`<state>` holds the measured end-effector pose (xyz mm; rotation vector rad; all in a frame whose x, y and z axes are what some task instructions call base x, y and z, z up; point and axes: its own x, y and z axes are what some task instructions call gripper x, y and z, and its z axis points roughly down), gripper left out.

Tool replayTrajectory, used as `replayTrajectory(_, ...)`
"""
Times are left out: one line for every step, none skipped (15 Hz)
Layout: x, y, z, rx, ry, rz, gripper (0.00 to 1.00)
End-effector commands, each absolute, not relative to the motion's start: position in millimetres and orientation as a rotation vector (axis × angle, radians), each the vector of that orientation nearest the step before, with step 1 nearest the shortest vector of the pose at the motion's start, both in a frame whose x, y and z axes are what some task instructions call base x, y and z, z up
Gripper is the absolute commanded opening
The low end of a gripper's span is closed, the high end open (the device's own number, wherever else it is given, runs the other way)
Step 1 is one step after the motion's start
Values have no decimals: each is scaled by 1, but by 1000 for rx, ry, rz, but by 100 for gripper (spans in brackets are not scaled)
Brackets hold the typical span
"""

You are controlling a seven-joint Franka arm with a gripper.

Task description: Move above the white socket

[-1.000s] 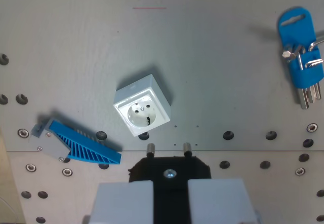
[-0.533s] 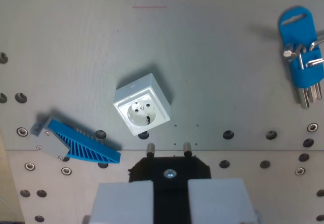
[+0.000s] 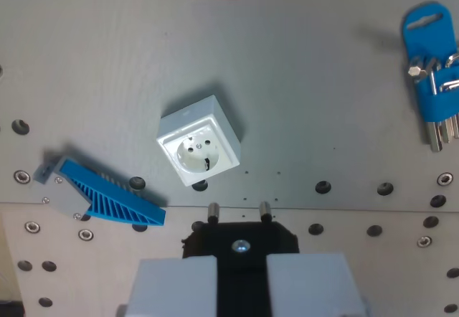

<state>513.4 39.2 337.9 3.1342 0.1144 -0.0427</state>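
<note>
Wrist view: claw (image 3: pixel 239 208) beside white socket (image 3: pixel 199 149)

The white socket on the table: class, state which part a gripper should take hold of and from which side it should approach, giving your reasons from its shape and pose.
Grip the white socket across two opposite flat side walls of its square housing, coming straight down from above. It lies face up and rotated on the table, so the gripper would probably need turning to match those walls. The round recessed face offers no hold, and all four sides look free of neighbours.
</note>
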Motion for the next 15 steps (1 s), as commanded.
replayTrajectory(505,40,322,3130,239,114,0)
replayTrajectory(503,41,318,3128,259,120,0)
replayTrajectory(501,41,313,3125,278,121,0)
replayTrajectory(499,42,309,3123,293,123,0)
replayTrajectory(496,42,305,3121,311,125,0)
replayTrajectory(494,43,300,3118,330,125,0)
replayTrajectory(491,43,295,3115,348,131,0)
replayTrajectory(489,44,290,3112,366,129,0)
replayTrajectory(486,44,285,3109,386,133,0)
replayTrajectory(483,45,280,3106,403,137,0)
replayTrajectory(480,46,274,3102,420,140,0)
replayTrajectory(477,46,269,3098,440,141,0)
replayTrajectory(474,47,264,3095,454,145,0)
replayTrajectory(472,47,259,3091,475,140,0)
replayTrajectory(469,48,254,3087,493,141,0)
